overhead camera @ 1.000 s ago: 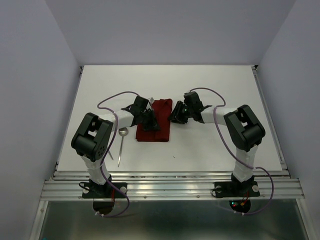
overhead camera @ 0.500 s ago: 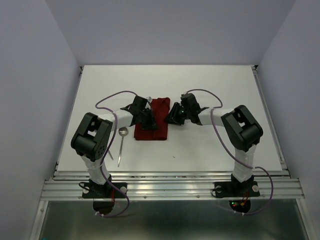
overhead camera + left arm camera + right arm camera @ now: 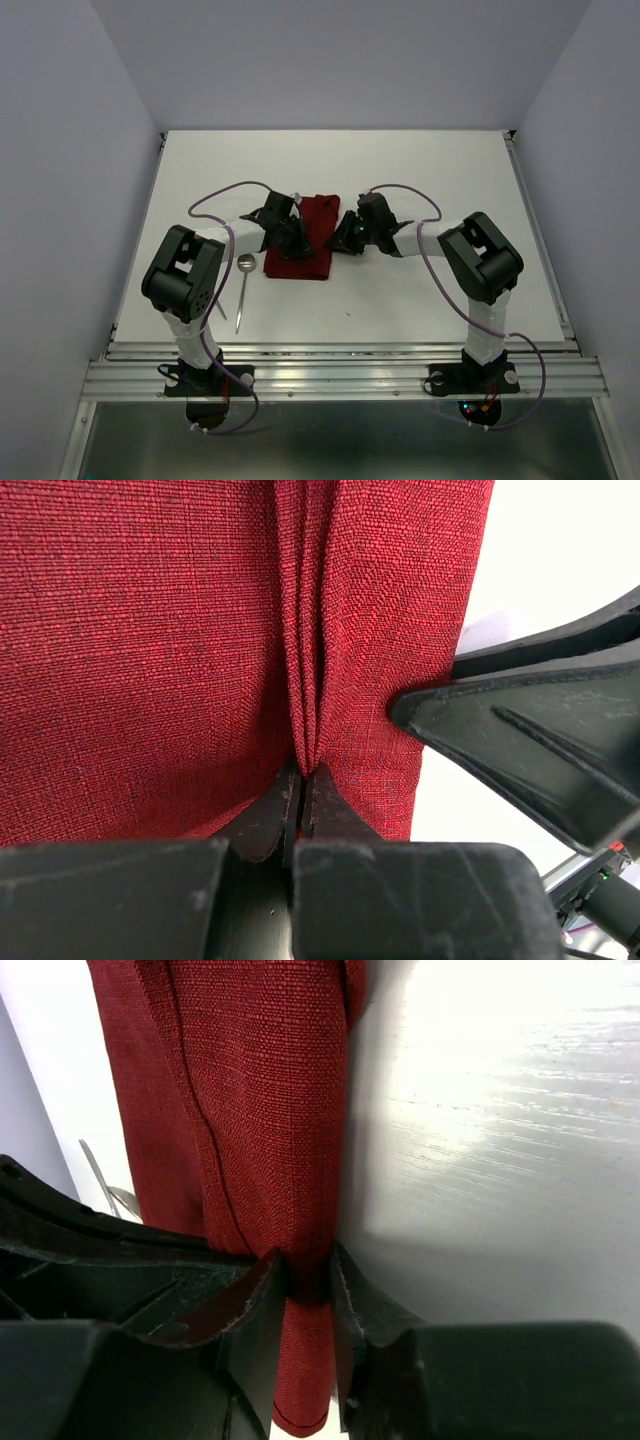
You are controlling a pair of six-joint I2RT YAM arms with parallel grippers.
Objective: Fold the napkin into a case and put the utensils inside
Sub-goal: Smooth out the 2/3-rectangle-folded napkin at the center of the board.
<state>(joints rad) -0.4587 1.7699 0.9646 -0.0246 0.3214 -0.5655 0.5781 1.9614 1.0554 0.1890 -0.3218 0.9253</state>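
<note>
The dark red napkin (image 3: pixel 303 262) lies folded at the table's middle, between both arms. My left gripper (image 3: pixel 293 237) is shut on a thin fold of it (image 3: pixel 302 780), pinching several cloth layers (image 3: pixel 150 630). My right gripper (image 3: pixel 343 238) is shut on the napkin's right folded edge (image 3: pixel 308 1270), where the cloth (image 3: pixel 260 1080) hangs through its jaws. The spoon (image 3: pixel 243 288) lies on the table left of the napkin. The thin straight utensil (image 3: pixel 297 197) lies left of the spoon's handle, partly under the left arm, and also shows in the right wrist view (image 3: pixel 104 1188).
The white table (image 3: pixel 440 180) ends in a metal rail (image 3: pixel 340 350) at the near edge. Purple cables (image 3: pixel 225 195) loop over both arms. The right gripper's black finger (image 3: pixel 540 740) shows close beside the napkin in the left wrist view.
Both grippers have moved left with the cloth. The napkin has shifted left and its near end now sits closer to the spoon.
</note>
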